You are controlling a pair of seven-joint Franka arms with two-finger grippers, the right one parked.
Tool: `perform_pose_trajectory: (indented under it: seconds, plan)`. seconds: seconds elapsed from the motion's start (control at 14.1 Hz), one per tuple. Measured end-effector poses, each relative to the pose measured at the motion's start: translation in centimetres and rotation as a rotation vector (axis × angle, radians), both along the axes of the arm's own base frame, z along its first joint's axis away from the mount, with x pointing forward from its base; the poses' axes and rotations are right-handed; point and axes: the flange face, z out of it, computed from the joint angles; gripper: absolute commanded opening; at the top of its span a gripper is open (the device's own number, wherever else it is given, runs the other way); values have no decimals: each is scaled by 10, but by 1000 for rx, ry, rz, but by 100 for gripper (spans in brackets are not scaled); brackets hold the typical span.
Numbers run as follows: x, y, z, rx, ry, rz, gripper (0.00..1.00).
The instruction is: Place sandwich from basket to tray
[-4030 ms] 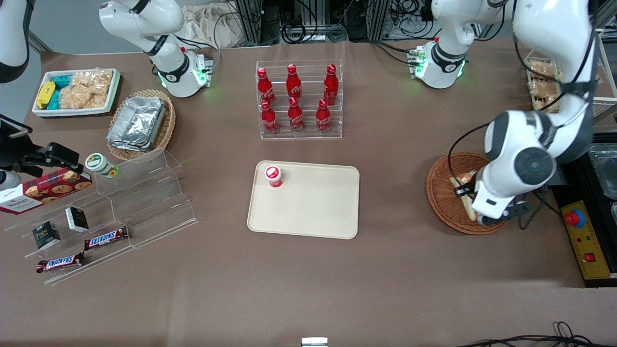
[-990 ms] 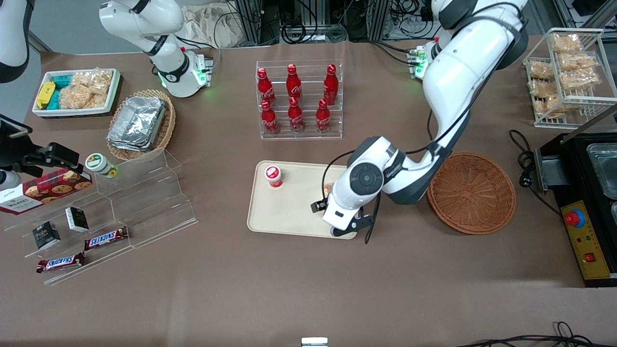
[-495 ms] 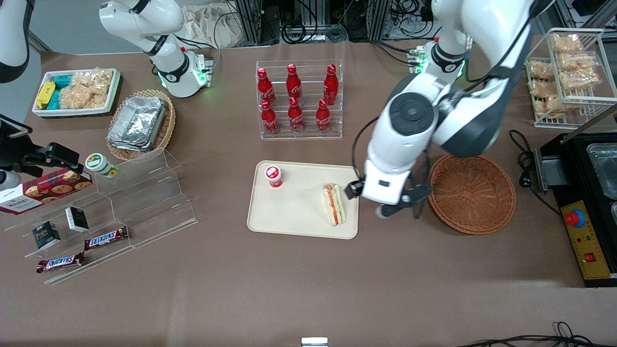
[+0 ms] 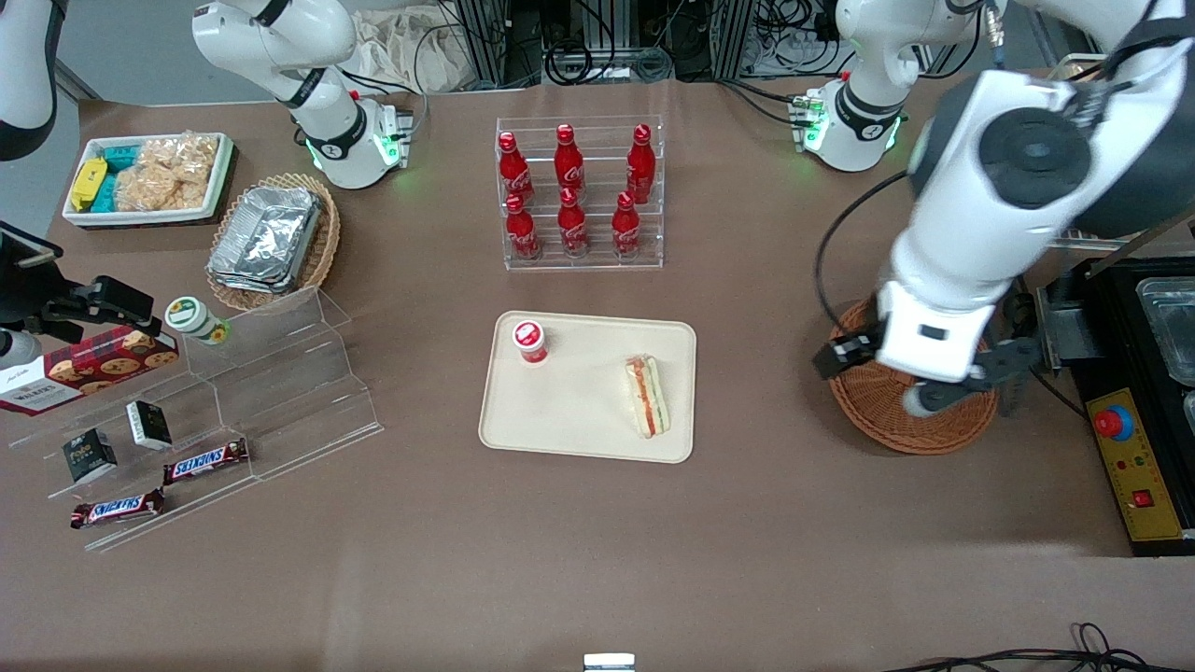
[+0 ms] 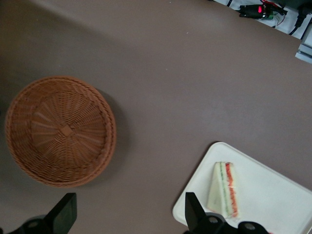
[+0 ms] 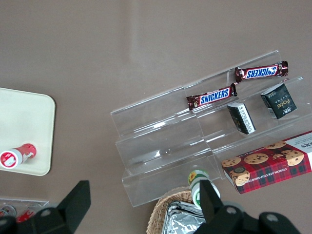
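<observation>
The sandwich (image 4: 648,397) lies on the cream tray (image 4: 579,420), near the tray edge that faces the basket. It also shows in the left wrist view (image 5: 224,190) on the tray (image 5: 278,195). The reddish-brown basket (image 4: 868,415) is partly covered by the left arm; in the left wrist view the basket (image 5: 61,130) holds nothing. My left gripper (image 4: 924,369) hangs high above the basket. Its fingers (image 5: 192,212) stand wide apart around bare table, so the gripper (image 5: 129,217) is open and empty.
A small red-capped bottle (image 4: 530,341) stands on the tray, farther from the basket. A clear rack of red cola bottles (image 4: 579,196) stands farther from the camera than the tray. A control box with a red button (image 4: 1134,457) sits beside the basket. Clear acrylic steps (image 4: 280,373) lie toward the parked arm's end.
The gripper let go of the sandwich on the tray, rose and swung from the tray back to above the basket. The sandwich stays where it was set.
</observation>
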Motion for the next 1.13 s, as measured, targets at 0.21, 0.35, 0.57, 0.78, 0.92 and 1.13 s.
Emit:
perform_pose_trajectory:
  seconds: [0.21,0.35,0.57,0.78,0.92,1.13]
  plan:
    - [-2,68,21,-29,49,-86,100]
    - [-7,104,36,-45,59,-133,100]
    - [-18,147,51,-43,78,-203,100]
    - [-29,181,61,-37,88,-276,100]
    - [-41,197,64,-39,92,-308,100]
    - [-68,208,68,-53,96,-309,100]
